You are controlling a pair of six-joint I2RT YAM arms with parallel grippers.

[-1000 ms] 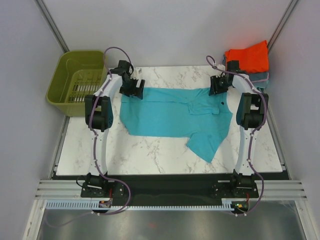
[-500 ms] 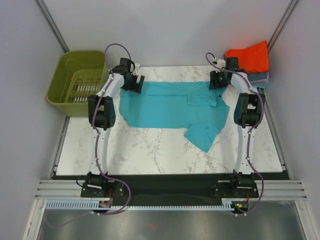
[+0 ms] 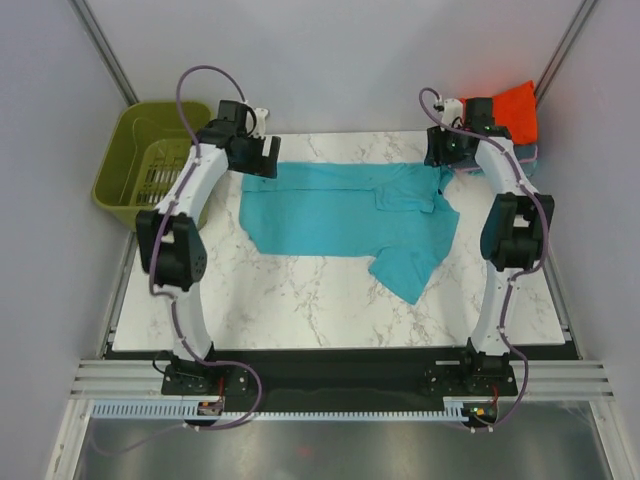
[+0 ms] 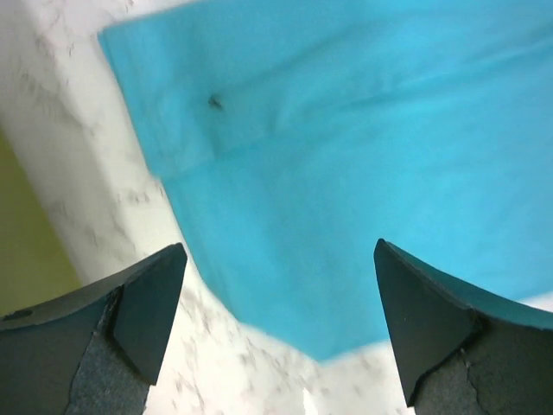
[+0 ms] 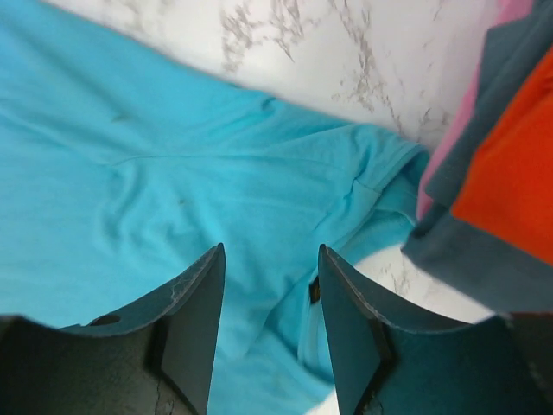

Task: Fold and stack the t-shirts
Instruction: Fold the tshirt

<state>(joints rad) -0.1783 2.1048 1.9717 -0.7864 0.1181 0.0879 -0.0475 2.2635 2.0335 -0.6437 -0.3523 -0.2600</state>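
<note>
The teal t-shirt (image 3: pixel 340 208) lies spread across the marble table, folded along its far edge, one sleeve pointing toward the front right. It fills the left wrist view (image 4: pixel 346 156) and the right wrist view (image 5: pixel 155 181). My left gripper (image 3: pixel 262 160) is open and empty above the shirt's far left corner. My right gripper (image 3: pixel 443 157) is open and empty above the shirt's far right corner. The orange-red folded shirt (image 3: pixel 510 110) lies on the grey-blue folded one (image 3: pixel 528 152) at the far right corner; both show in the right wrist view (image 5: pixel 510 173).
The olive-green plastic basket (image 3: pixel 160 165) stands on the table's far left corner. The marble table (image 3: pixel 300 300) is bare in front of the shirt. A pink edge (image 5: pixel 454 164) shows in the folded stack.
Both grippers have let go of the shirt's far edge and lifted up and outward. The shirt lies where it was half a second ago.
</note>
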